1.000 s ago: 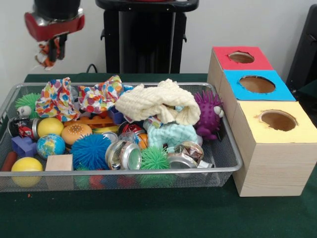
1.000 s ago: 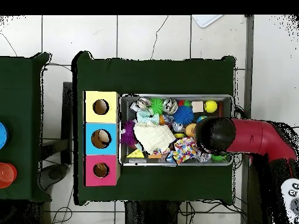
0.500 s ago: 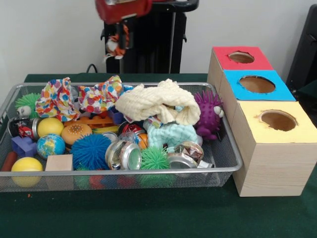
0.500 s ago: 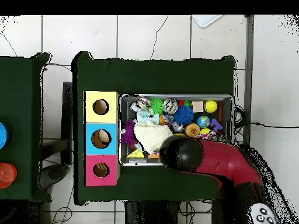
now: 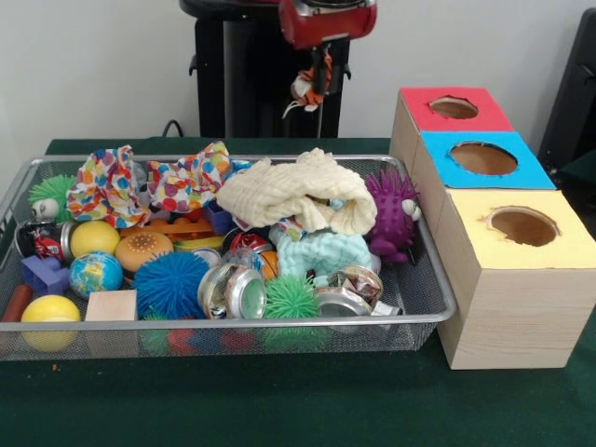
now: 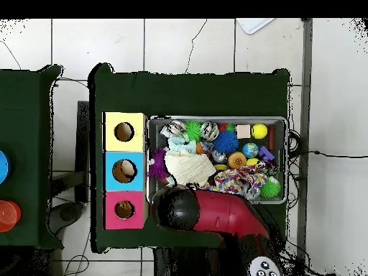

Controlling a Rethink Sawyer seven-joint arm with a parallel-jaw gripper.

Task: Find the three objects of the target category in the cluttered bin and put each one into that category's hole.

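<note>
My gripper (image 5: 318, 82) hangs from the red arm head (image 5: 327, 19), above and behind the far rim of the wire-mesh bin (image 5: 441, 291). It is shut on a small orange, black-striped plush tiger (image 5: 308, 86) that dangles in the air. The red-surround hole (image 5: 453, 108) tops the farthest wooden box, to the right of the gripper. In the overhead view the arm's head (image 6: 180, 210) hides the gripper and sits at the bin's edge (image 6: 215, 118), beside the red hole (image 6: 123, 209). No duckling or bear shows.
The bin holds a cream knitted cloth (image 5: 298, 191), a spotted cloth (image 5: 140, 182), a purple spiky hedgehog (image 5: 391, 212), spiky balls, tins and blocks. The blue-surround hole (image 5: 482, 158) and the yellow-surround hole (image 5: 521, 225) are nearer. The black pedestal (image 5: 261, 84) stands behind.
The gripper has carried the tiger from above the bin's left end, rightward in the front view along its far side, toward the boxes. The bin's contents have not moved.
</note>
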